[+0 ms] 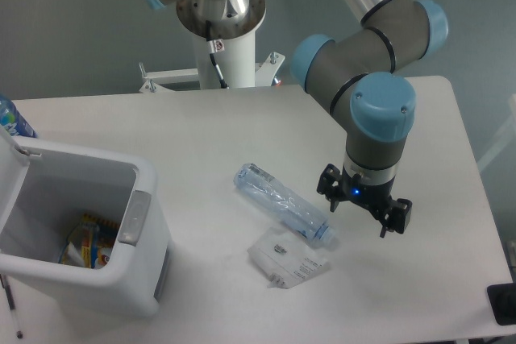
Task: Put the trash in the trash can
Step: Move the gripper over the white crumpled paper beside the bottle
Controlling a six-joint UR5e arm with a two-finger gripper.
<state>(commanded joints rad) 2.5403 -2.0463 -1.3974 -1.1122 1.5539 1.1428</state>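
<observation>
A crushed clear bluish plastic bottle point(282, 204) lies on its side in the middle of the white table, its cap end pointing to the lower right. A flat clear wrapper with small print point(288, 259) lies just in front of it, touching or nearly touching the cap end. The white trash can point(139, 239) stands at the lower left with its lid swung open. My gripper point(364, 210) hangs open just right of the bottle's cap end, with nothing between its fingers.
Colourful yellow-red packets point(85, 243) lie inside the bin. A bottle with a blue-and-white label point(11, 118) shows at the far left edge behind the lid. The robot's white base column point(224, 46) stands at the table's back. A dark object point(501, 304) sits at the lower right corner.
</observation>
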